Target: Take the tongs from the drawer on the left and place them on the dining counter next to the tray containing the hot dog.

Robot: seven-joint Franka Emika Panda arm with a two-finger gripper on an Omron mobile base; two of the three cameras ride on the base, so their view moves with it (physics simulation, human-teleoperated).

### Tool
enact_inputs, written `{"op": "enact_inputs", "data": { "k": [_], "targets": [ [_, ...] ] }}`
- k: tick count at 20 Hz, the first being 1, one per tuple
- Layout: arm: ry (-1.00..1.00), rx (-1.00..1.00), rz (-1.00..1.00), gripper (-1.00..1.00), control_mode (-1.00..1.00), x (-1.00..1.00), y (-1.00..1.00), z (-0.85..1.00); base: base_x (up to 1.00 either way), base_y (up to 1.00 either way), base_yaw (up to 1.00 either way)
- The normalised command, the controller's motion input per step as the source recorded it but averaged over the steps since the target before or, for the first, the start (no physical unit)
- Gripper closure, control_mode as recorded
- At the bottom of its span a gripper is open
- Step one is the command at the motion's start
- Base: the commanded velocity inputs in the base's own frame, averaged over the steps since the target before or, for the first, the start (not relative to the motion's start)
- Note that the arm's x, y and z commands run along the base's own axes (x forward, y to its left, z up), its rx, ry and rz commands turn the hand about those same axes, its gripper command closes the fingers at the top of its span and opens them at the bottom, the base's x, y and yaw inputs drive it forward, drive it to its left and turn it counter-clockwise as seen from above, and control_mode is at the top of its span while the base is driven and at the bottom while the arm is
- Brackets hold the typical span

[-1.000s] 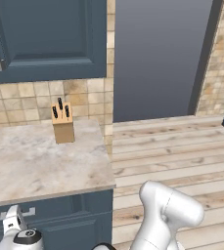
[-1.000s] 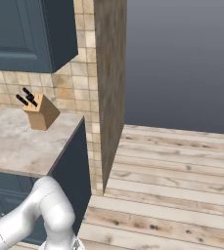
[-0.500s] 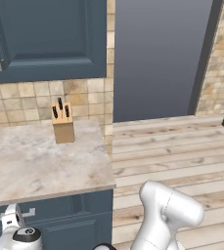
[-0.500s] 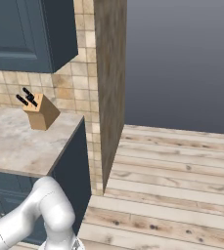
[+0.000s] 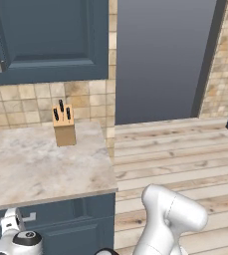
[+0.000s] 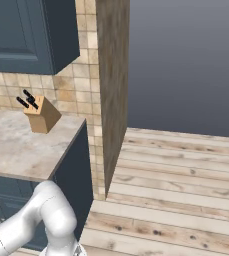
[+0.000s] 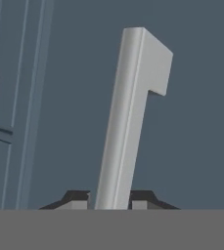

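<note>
While the claw (image 7: 110,201) clamps it, the drawer (image 7: 196,146) handle (image 7: 128,112) runs lengthwise away.

The drawer (image 7: 196,122) front is painted matt slate-blue, smooth and even. Its bar handle (image 7: 128,117) looks like brushed silver metal with a soft satin sheen. Above the drawer, the worktop (image 5: 41,167) is polished beige veined marble, and the knife block (image 5: 63,127) standing on it is pale, unvarnished-looking wood.

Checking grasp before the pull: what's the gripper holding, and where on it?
The gripper is shut on the silver bar handle of the dark slate-blue drawer, a finger on each side of the bar partway along its length.
</note>
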Motion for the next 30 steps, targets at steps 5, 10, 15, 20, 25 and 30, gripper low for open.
{"op": "enact_inputs", "data": {
  "k": [5,10,15,20,25,30],
  "targets": [
    [0.0,0.0,0.0,1.0,-1.0,-0.13,0.0,0.0,0.0,0.0,0.0],
    [0.0,0.0,0.0,1.0,-1.0,-0.38,0.0,0.0,0.0,0.0,0.0],
    [0.0,0.0,0.0,1.0,-1.0,-0.46,0.0,0.0,0.0,0.0,0.0],
    [0.0,0.0,0.0,1.0,-1.0,-0.41,0.0,0.0,0.0,0.0,0.0],
    [0.0,0.0,0.0,1.0,-1.0,-0.44,0.0,0.0,0.0,0.0,0.0],
    [0.0,0.0,0.0,1.0,-1.0,-0.43,0.0,0.0,0.0,0.0,0.0]
  ]
}}
